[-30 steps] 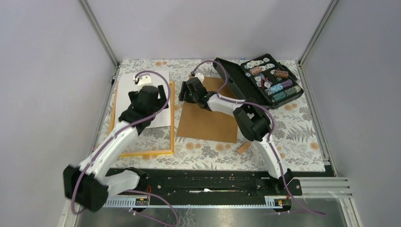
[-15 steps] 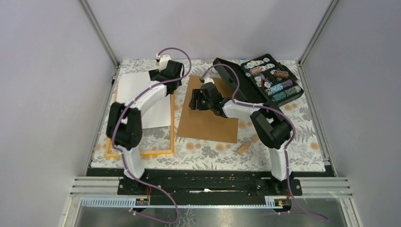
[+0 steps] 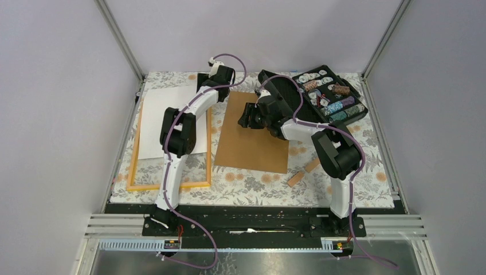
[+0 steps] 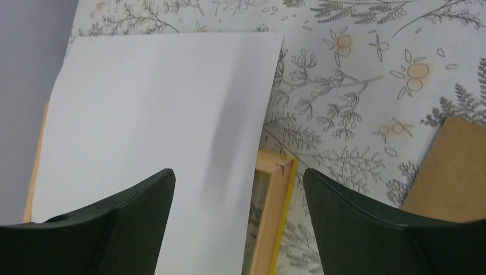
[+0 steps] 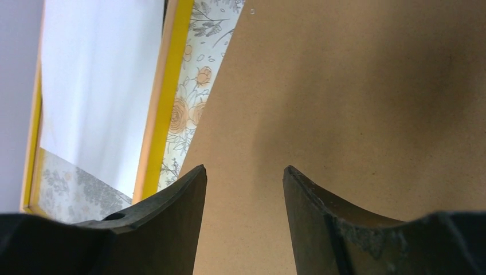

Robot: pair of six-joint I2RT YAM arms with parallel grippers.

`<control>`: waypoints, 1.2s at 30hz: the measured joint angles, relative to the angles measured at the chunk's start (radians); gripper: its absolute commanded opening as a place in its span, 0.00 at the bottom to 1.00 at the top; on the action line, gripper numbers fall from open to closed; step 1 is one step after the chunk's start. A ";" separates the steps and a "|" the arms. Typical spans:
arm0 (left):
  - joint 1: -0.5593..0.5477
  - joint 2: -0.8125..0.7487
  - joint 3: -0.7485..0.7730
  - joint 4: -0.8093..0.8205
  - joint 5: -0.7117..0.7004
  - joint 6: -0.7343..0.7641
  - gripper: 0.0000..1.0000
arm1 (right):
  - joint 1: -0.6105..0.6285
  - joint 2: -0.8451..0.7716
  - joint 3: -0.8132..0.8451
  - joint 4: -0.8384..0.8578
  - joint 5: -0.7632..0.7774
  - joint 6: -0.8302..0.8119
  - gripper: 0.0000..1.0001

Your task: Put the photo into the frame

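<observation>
Photo [image 3: 172, 117], smooth white paper back up, lies skewed on the thin orange-yellow frame [image 3: 172, 184] by the desk [image 3: 367, 166] left edge. Left claw [image 4: 238, 177] gapes wide, empty. Right claw [image 5: 245, 172] is partly open, empty, over matte brown board [image 3: 255, 143].

Photo [image 3: 157, 120]: printed face hidden, white back up. Frame [image 3: 166, 186]: far end covered by photo. Backing board [image 4: 458, 166]: cut by right edge in left wrist view. Chips [image 3: 329, 94] in case [image 3: 289, 94]: markings too small.

We see even, diffuse light, a soft shadow streaking the photo [image 4: 155, 126], and slightly blurred near fingers [image 5: 143, 229].
</observation>
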 measured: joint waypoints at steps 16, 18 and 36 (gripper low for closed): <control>0.066 0.307 0.356 -0.045 -0.012 0.173 0.84 | -0.049 -0.002 -0.011 0.024 -0.104 0.027 0.58; 0.074 0.309 0.356 -0.039 -0.012 0.184 0.81 | -0.049 -0.002 -0.009 0.024 -0.117 0.032 0.57; 0.059 0.328 0.305 0.076 -0.087 0.306 0.43 | -0.068 0.003 0.003 0.044 -0.147 0.073 0.58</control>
